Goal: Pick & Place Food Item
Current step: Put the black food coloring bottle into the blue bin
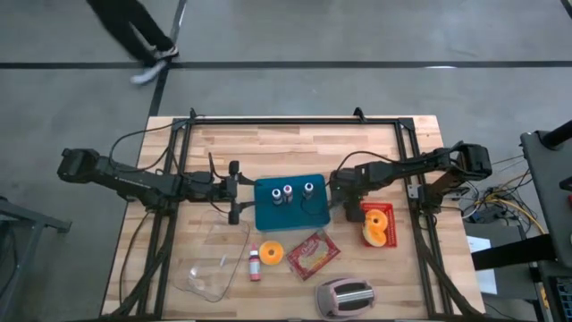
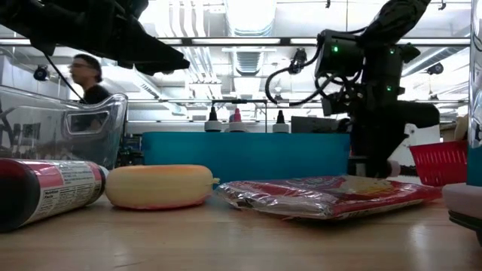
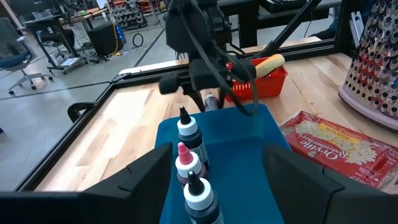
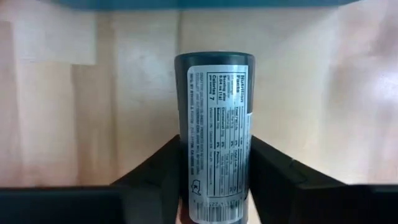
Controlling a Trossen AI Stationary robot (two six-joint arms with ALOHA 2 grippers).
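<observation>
— While the right gripper (image 1: 338, 183) hangs just off the right edge of the teal tray (image 1: 268, 217), what does it have?
— A dark labelled bottle (image 4: 214, 93); in the right wrist view its two fingers (image 4: 158, 168) sit against both sides of the bottle, so it is gripping it; bare wood of the surface (image 1: 295, 139) lies behind, and I cannot tell whether the bottle is lifted.
— And the tray itself?
— Three small dropper bottles (image 1: 288, 191) stand upright in a row inside it.
— The other arm?
— The left gripper (image 1: 234, 190) is at the tray's left edge, fingers spread wide with nothing between them; its wrist view looks along the row of bottles.
— Other containers?
— A red basket (image 1: 379, 207) just right of the tray, near the right gripper, holds a yellow-orange food piece (image 1: 375, 229); a clear plastic tub (image 1: 210, 268) sits at the front left.
— Loose things?
— Between tub and basket, along the front: a small pink-labelled bottle (image 1: 255, 264) lying down, a round yellow item (image 1: 272, 253), a popcorn packet (image 1: 313, 254) and a metal grater (image 1: 344, 297).
</observation>
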